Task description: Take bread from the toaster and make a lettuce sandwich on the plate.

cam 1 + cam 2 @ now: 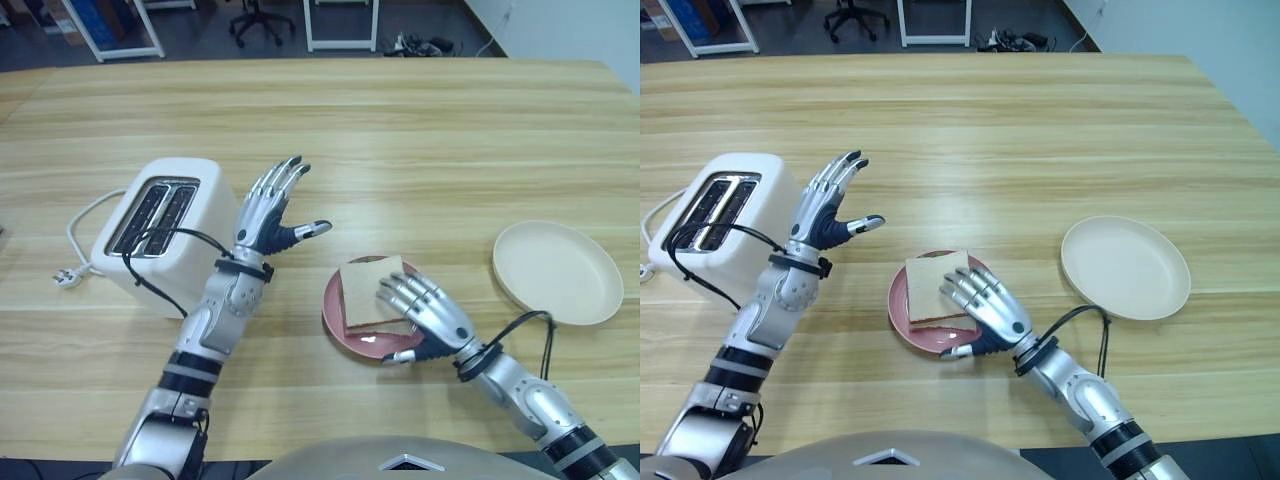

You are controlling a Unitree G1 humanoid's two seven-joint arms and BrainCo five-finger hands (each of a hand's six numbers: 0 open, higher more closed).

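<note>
A white toaster stands at the left of the table, its two slots looking empty. Just right of it my left hand is held up, open, holding nothing. A small red plate lies near the front middle and carries a stacked sandwich of white bread. My right hand is moving quickly just over the sandwich's right side, fingers spread above the top slice, thumb at the plate's front rim. No lettuce can be made out between the slices.
A cream plate lies empty at the right. The toaster's white cord and plug trail off to the left. Chairs and frames stand beyond the table's far edge.
</note>
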